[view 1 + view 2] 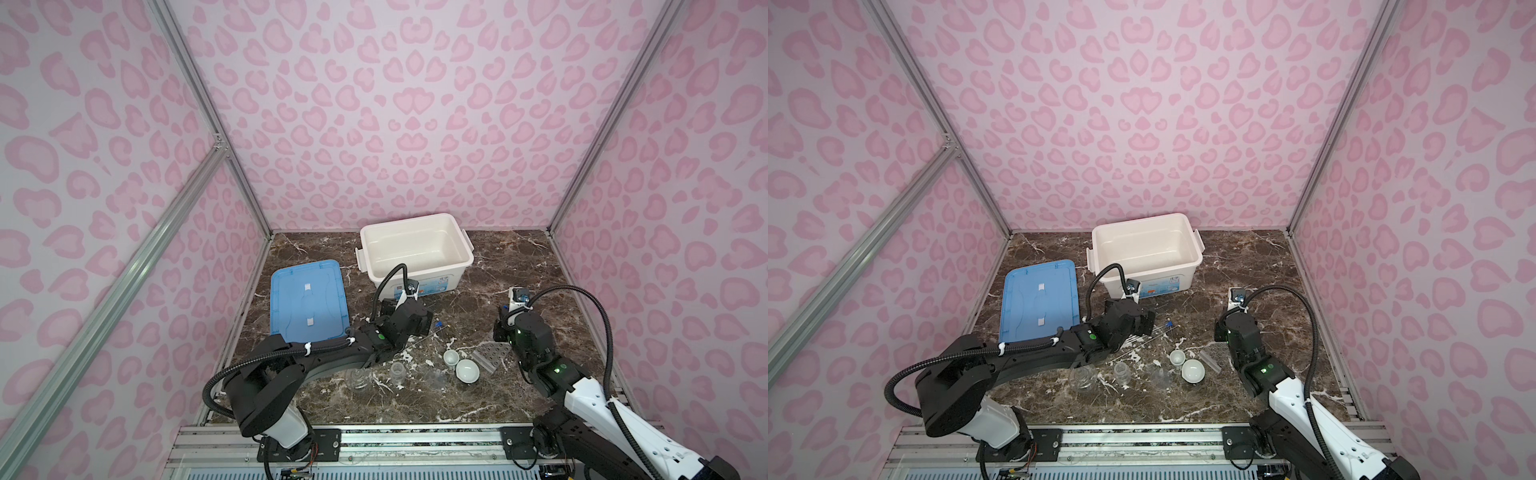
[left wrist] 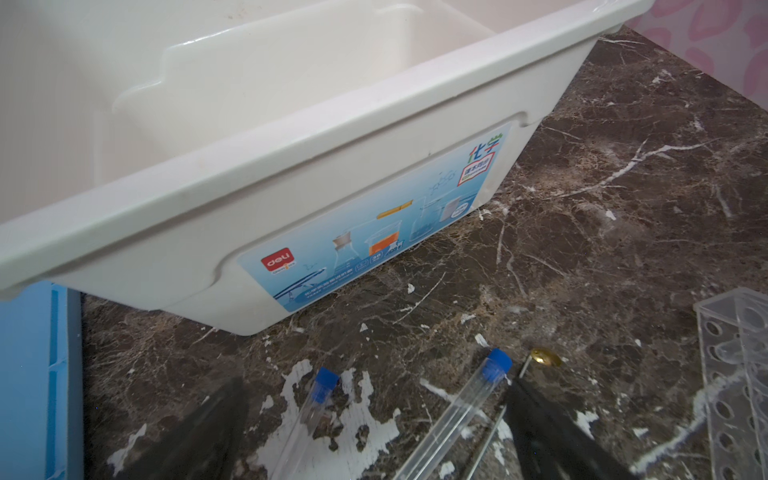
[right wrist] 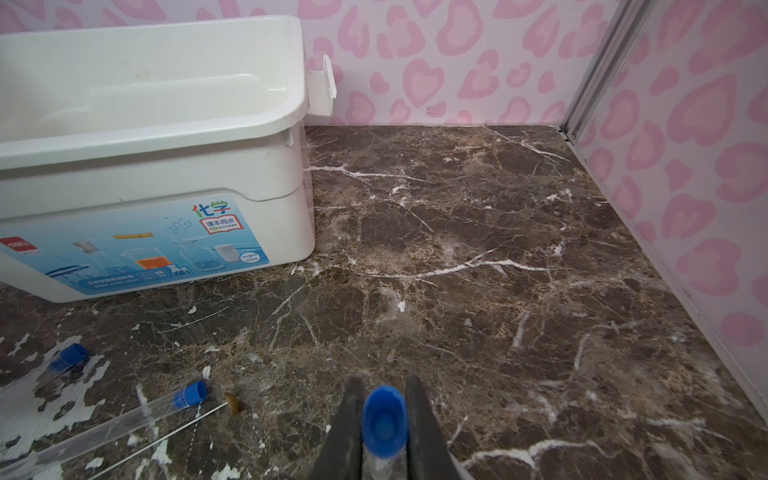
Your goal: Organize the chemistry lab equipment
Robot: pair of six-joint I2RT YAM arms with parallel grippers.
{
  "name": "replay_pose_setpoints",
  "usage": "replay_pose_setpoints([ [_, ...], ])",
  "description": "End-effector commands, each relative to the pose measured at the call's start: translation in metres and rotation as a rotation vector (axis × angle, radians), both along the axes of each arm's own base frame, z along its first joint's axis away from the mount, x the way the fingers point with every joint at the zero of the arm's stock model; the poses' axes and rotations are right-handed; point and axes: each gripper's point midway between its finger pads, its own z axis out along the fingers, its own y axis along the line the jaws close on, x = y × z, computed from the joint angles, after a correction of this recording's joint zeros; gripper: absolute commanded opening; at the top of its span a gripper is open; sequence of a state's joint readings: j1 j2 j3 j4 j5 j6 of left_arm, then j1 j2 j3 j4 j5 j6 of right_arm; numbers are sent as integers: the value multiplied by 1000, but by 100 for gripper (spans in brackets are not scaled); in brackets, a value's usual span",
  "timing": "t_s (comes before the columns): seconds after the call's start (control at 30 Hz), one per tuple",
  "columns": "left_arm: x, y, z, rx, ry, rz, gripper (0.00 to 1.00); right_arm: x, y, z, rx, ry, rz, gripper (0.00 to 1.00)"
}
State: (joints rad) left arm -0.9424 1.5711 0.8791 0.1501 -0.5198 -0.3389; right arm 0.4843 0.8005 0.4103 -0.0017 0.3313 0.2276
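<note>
Two clear blue-capped test tubes (image 2: 318, 395) (image 2: 478, 395) lie on the marble between the spread fingers of my left gripper (image 2: 380, 415), which is open and holds nothing. A thin metal rod with a brass tip (image 2: 544, 357) lies beside them. My right gripper (image 3: 385, 388) is shut on a third blue-capped test tube (image 3: 384, 424), cap pointing outward, above bare marble. The clear perforated rack (image 1: 492, 355) lies next to the right arm. Two white dishes (image 1: 451, 356) (image 1: 466, 370) and small clear flasks (image 1: 359, 379) (image 1: 397, 371) stand nearer the front.
The white storage box (image 1: 407, 220) stands open at the back middle, with nothing visible inside. The blue lid (image 1: 307, 297) lies flat at the left. Pink patterned walls close three sides, and a metal rail (image 1: 415, 440) runs along the front edge.
</note>
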Motion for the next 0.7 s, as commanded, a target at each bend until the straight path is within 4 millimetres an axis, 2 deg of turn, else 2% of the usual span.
replay_pose_setpoints([
  [0.0, 3, -4, 5, -20, -8, 1, 98, 2, 3, 1, 6, 3, 10, 16],
  [0.33, 3, -4, 3, -12, -5, 0, 98, 2, 3, -1, 0, 10, 6, 16],
  [0.67, 3, 0, 2, 0, -8, 11, 98, 3, 2, 0, 5, 0, 2, 28],
])
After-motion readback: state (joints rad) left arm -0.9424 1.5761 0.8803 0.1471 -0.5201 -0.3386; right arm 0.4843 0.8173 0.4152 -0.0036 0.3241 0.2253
